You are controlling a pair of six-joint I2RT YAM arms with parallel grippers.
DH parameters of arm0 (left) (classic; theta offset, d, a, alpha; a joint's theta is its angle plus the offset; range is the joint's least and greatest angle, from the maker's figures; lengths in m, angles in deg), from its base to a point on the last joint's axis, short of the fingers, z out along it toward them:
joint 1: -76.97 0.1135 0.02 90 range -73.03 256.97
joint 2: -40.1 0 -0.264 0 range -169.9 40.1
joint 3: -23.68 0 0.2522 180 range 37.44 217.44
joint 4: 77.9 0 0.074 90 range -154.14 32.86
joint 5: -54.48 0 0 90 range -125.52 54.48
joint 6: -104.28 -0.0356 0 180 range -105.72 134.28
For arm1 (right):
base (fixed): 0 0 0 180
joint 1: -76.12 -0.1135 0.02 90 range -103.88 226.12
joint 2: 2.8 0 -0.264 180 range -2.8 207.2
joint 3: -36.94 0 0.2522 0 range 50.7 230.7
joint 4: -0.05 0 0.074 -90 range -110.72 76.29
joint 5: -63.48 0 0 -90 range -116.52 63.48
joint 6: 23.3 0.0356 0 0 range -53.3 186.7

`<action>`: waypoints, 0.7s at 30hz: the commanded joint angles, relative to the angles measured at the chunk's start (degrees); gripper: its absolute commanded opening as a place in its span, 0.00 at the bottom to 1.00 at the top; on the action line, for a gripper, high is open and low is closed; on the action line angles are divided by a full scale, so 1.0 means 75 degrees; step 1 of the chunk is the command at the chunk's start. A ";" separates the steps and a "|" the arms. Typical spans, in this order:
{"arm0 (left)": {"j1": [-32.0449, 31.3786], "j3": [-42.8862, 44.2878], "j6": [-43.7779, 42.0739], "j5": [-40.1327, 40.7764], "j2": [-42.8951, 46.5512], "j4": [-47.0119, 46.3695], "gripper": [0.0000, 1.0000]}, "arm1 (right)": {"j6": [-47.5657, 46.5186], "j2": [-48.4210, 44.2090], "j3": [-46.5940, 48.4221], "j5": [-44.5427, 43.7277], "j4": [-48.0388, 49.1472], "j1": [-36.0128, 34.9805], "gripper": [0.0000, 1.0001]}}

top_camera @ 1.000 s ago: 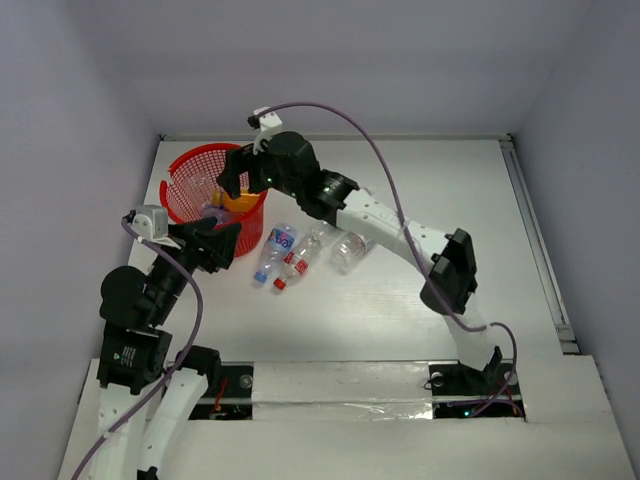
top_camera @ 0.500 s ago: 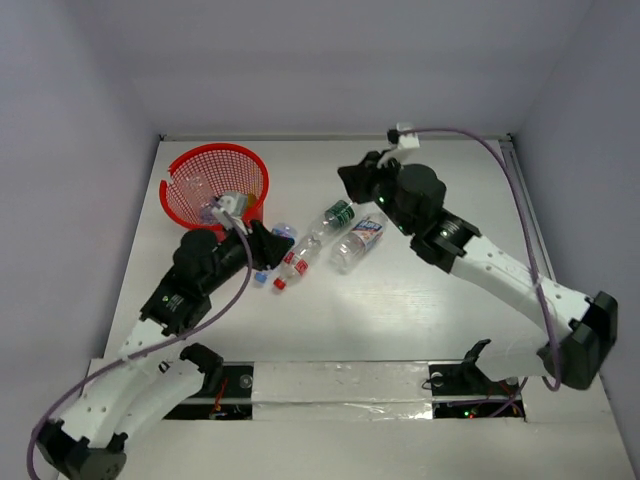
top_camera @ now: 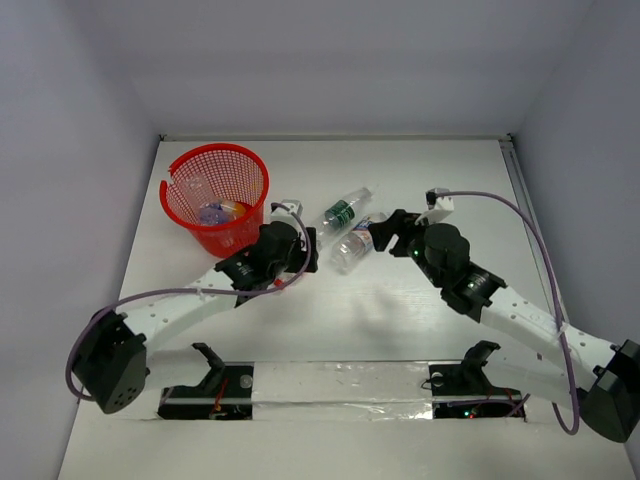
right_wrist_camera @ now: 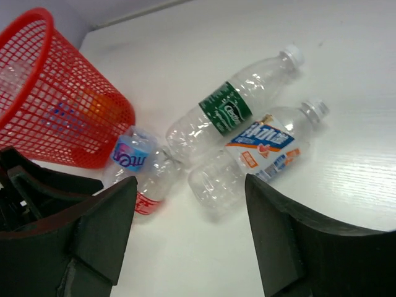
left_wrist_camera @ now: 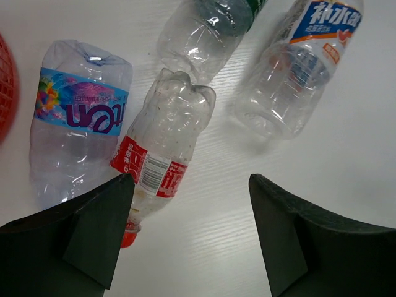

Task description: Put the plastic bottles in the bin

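The red mesh bin (top_camera: 190, 160) stands at the back left and holds an orange bottle (top_camera: 233, 208) and clear ones. Four bottles lie on the table to its right. These are a blue-label one (left_wrist_camera: 80, 111), a red-white-label one with a red cap (left_wrist_camera: 162, 154), a green-label one (top_camera: 343, 212) and a blue-and-orange-label one (top_camera: 355, 247). My left gripper (top_camera: 305, 248) is open and empty, just above the red-label bottle, which lies by its left finger (left_wrist_camera: 99, 235). My right gripper (top_camera: 383, 230) is open and empty, low beside the blue-and-orange-label bottle (right_wrist_camera: 263, 145).
The bin also shows in the right wrist view (right_wrist_camera: 55, 105), with the left arm (right_wrist_camera: 37, 185) in front of it. White walls close the table at the back and sides. The two grippers are close together over the bottle cluster.
My right arm has swung from over the bin to low beside the bottles on the right. My left arm has reached from beside the bin out over the bottles.
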 commanded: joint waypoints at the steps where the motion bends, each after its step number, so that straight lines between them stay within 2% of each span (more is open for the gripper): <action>1: -0.0056 0.0367 -0.0154 0.0575 -0.0515 -0.0650 0.73 | 0.0413 -0.0159 -0.0354 -0.0132 0.0535 0.0148 0.77; 10: -0.0056 0.0472 -0.0493 0.0868 -0.1524 -0.1224 0.72 | 0.0565 0.0051 -0.0894 0.0231 0.1051 0.0359 0.81; 17: -0.0056 0.0777 -0.0751 0.0962 -0.2251 -0.1459 0.72 | 0.1045 0.0730 -0.1058 0.0617 0.1472 0.0698 0.94; 21: -0.0056 0.0883 -0.0787 0.0998 -0.2673 -0.1494 0.70 | 0.1198 0.1153 -0.0941 0.0863 0.1567 0.1037 0.98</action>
